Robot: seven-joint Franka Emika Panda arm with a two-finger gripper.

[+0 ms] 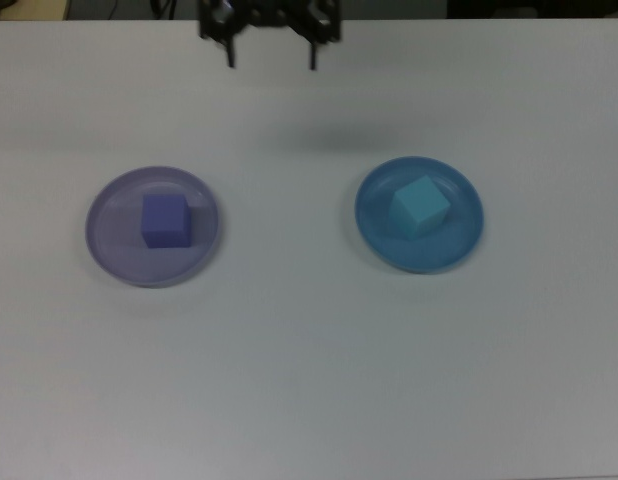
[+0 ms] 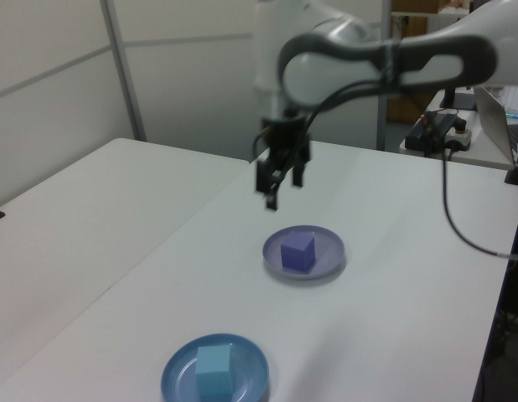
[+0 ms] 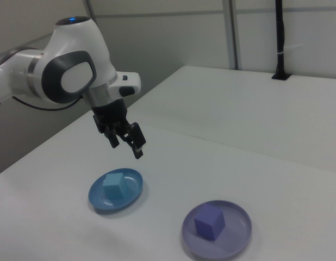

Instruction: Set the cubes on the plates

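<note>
White tabletop (image 1: 309, 380) fills the top view, with pale wall panels (image 2: 200, 67) behind it in the side views. On it sit two plates, well apart. Each holds one cube.

A teal cube (image 1: 420, 207) rests inside the blue plate (image 1: 377, 240), roughly at its middle and turned at an angle to the table edge. It shows again in the left view (image 2: 214, 370) on the same plate (image 2: 177, 378), and in the right view (image 3: 114, 186) on that plate (image 3: 97, 198).

A violet cube (image 1: 166, 220) rests inside the lavender plate (image 1: 114, 255), near its middle and square to the frame. The left view shows it (image 2: 297, 251) on its plate (image 2: 330, 251); the right view shows it (image 3: 209, 224) on the plate (image 3: 240, 228) too. Blue plate is on the top view's right, lavender on the top view's left.

Above and away from both plates hangs the gripper (image 1: 270, 45) — at the top edge of the top view, between the two plates' columns. Its fingers are spread wide and nothing is between them. In the left view the gripper (image 2: 274, 186) hangs in the air beyond the lavender plate, pointing down. In the right view it (image 3: 126, 145) hangs above the table, beyond the blue plate, fingers tilted — touching neither plate nor cube.

The white arm (image 3: 70, 70) reaches in from the right view's left. A dark cable (image 2: 448, 209) loops from the arm in the left view.
</note>
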